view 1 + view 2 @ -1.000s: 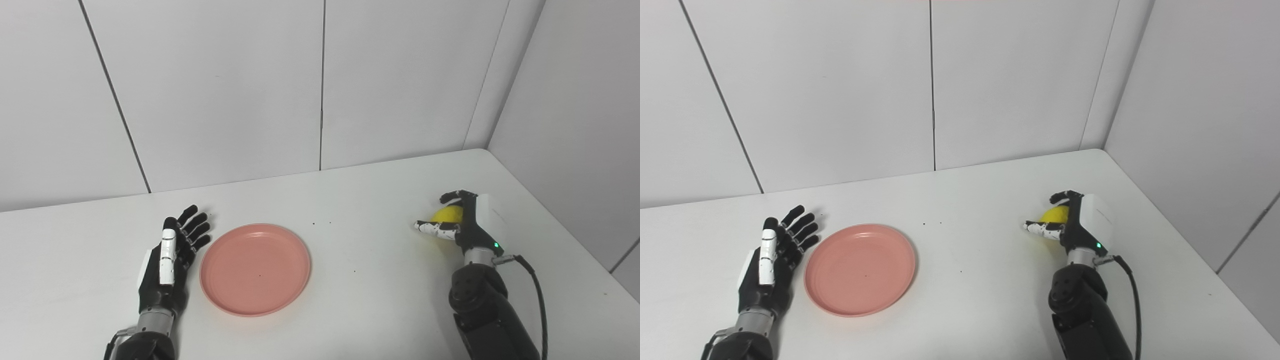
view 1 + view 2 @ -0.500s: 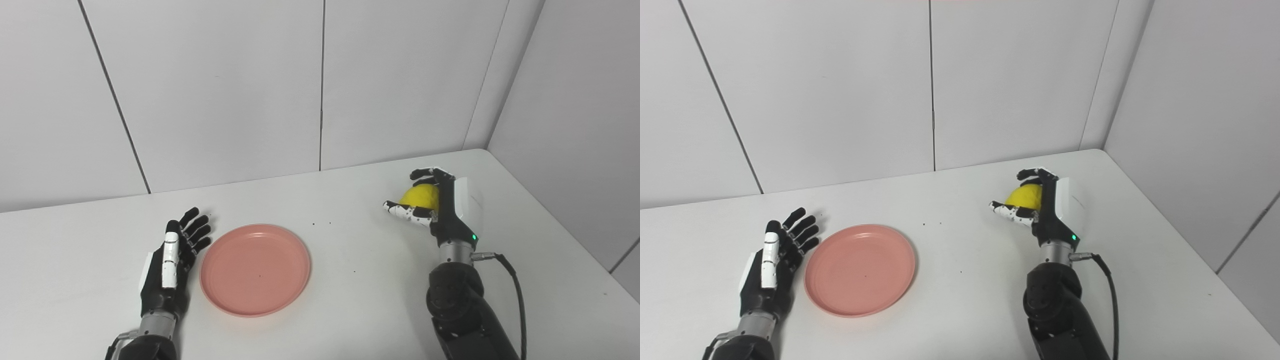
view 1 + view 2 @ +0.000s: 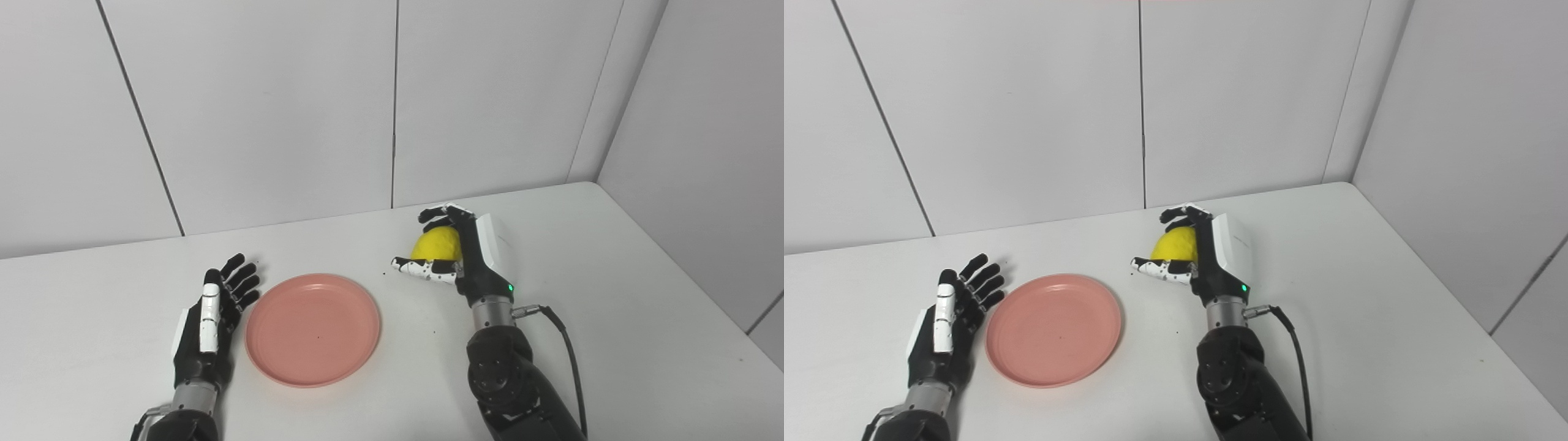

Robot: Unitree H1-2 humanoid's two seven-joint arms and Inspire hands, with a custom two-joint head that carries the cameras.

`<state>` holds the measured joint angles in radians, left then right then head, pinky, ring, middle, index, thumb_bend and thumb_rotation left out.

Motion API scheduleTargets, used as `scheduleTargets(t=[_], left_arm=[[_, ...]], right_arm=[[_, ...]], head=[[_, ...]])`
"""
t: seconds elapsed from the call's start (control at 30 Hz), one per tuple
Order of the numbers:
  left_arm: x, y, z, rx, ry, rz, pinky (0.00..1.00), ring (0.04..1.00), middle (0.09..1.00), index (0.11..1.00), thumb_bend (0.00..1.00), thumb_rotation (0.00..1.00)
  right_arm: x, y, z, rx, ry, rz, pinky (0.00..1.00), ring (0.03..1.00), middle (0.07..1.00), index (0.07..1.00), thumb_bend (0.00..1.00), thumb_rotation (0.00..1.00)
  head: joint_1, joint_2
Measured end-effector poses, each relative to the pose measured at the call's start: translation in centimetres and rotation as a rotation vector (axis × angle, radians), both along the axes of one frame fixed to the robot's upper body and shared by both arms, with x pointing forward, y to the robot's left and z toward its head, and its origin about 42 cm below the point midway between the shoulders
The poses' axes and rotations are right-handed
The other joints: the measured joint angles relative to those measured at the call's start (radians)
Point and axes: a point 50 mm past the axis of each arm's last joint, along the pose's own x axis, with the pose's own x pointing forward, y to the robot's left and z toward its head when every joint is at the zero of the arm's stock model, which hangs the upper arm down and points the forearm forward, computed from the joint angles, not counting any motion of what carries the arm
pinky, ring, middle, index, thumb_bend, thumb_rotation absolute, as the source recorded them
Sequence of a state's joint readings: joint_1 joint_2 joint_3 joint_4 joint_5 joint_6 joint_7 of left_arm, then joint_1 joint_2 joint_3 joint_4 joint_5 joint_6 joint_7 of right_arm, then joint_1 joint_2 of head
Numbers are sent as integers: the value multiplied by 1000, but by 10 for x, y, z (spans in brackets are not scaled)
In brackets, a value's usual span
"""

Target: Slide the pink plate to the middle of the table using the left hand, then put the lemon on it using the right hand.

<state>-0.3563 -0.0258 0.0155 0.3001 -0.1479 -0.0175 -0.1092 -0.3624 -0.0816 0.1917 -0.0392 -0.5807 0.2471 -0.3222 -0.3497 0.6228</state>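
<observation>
Left eye view shows the right hand (image 3: pixel 465 254) curled around the yellow lemon (image 3: pixel 436 245), apparently lifted off the white table (image 3: pixel 612 318), just right of the empty pink plate (image 3: pixel 312 329), while the left hand (image 3: pixel 208 321) rests open-fingered beside the plate's left rim.

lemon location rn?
In the right hand, the lemon is held just right of the plate, not over it yet.
</observation>
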Motion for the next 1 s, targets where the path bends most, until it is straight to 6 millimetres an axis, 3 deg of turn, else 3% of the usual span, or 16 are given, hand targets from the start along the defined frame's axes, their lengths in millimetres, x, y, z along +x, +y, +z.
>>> scheduleTargets(t=[0.13, 0.37, 0.57, 0.87, 1.0], left_arm=[[-1, -4, 1, 11, -1, 2, 832, 835, 831, 818, 580, 1000], [-3, -12, 0, 43, 0, 33, 795, 816, 815, 800, 600, 1000], [-6, -21, 0, 46, 1, 42, 789, 819, 818, 807, 570, 1000], [-8, -36, 1, 32, 1, 18, 812, 847, 847, 826, 560, 1000], [-8, -38, 1, 33, 0, 11, 832, 867, 865, 844, 561, 1000]], right_arm=[[3, 25, -1, -24, -5, 80, 284, 391, 533, 527, 515, 0], [3, 54, -2, -61, 3, 189, 219, 440, 486, 540, 524, 0], [1, 69, -5, -84, 28, 276, 153, 406, 492, 550, 523, 0], [-1, 85, -15, -102, 98, 370, 180, 444, 483, 554, 524, 0], [1, 86, -23, -117, 100, 405, 187, 444, 484, 545, 524, 0]], head=[[31, 5], [118, 17], [199, 21], [331, 31], [348, 32]])
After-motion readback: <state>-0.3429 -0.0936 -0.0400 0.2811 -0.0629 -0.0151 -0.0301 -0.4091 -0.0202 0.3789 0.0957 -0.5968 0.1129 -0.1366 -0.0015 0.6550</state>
